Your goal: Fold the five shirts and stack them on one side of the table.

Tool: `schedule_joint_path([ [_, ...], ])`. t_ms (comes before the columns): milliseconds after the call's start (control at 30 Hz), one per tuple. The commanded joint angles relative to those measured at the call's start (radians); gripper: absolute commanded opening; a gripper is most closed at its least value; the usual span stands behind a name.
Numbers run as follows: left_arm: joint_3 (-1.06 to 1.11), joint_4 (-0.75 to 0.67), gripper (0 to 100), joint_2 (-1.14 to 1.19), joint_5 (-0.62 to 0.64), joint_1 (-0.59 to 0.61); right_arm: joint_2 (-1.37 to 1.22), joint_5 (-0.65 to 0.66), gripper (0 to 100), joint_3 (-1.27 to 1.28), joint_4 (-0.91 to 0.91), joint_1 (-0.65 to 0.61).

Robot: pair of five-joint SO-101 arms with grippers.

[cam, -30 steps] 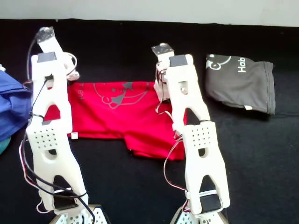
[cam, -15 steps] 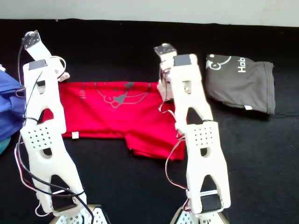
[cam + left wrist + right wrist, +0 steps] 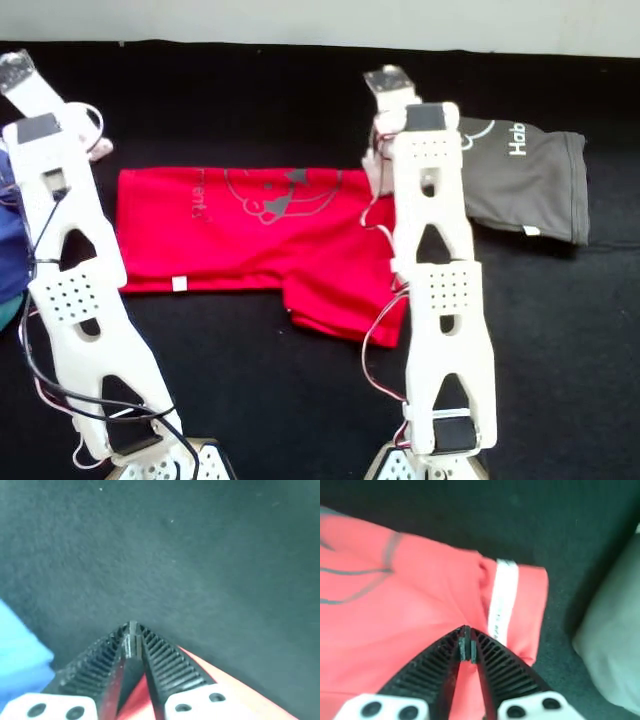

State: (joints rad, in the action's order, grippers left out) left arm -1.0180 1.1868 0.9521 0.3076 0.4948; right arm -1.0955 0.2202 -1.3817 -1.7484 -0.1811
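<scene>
A red shirt (image 3: pixel 250 235) lies spread flat in the middle of the black table, print side up, one sleeve pointing toward the arms. My left gripper (image 3: pixel 100 150) sits at its far left corner, shut, with red cloth (image 3: pixel 210 677) showing between and beside its fingers (image 3: pixel 170 670). At the shirt's far right edge, my right gripper (image 3: pixel 374 175) is shut on the red cloth (image 3: pixel 395 605) beside a white neck label (image 3: pixel 502 600). A folded grey shirt (image 3: pixel 520 185) lies at the right.
A blue garment (image 3: pixel 8 240) is bunched at the table's left edge, close to my left arm, and shows as a blue patch (image 3: pixel 20 647) in the left wrist view. The grey shirt (image 3: pixel 615 645) lies just past my right gripper. Bare black table (image 3: pixel 250 400) runs along the near side.
Both grippers moved outward, the left one to the left and the right one to the right. The red shirt slid to the right, and its print shifted right.
</scene>
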Motion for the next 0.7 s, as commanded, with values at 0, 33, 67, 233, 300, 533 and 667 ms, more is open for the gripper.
schedule_joint_path([
  [0,-0.165,0.193,1,-0.008,0.021,-0.082,0.013,0.006,0.9,-0.105,-0.016,-0.058],
  [33,-0.188,0.249,1,-0.008,0.021,-0.11,0.013,0.003,0.9,-0.111,-0.016,-0.067],
  [67,-0.202,0.296,1,-0.008,0.02,-0.136,0.013,0.002,0.9,-0.113,-0.016,-0.076],
  [233,-0.202,0.489,1,-0.007,0.017,-0.202,0.015,0.002,2.8,-0.113,-0.018,-0.091],
  [300,-0.202,0.56,1,-0.007,-0.02,-0.202,0.015,0.002,6.9,-0.12,-0.018,-0.085],
  [533,-0.071,0.583,1,-0.015,-0.216,-0.114,0.162,0.0,9.1,-0.108,-0.019,-0.093],
  [667,0.05,0.582,1,-0.015,-0.245,-0.068,0.297,0.0,9.1,-0.015,-0.019,-0.093],
])
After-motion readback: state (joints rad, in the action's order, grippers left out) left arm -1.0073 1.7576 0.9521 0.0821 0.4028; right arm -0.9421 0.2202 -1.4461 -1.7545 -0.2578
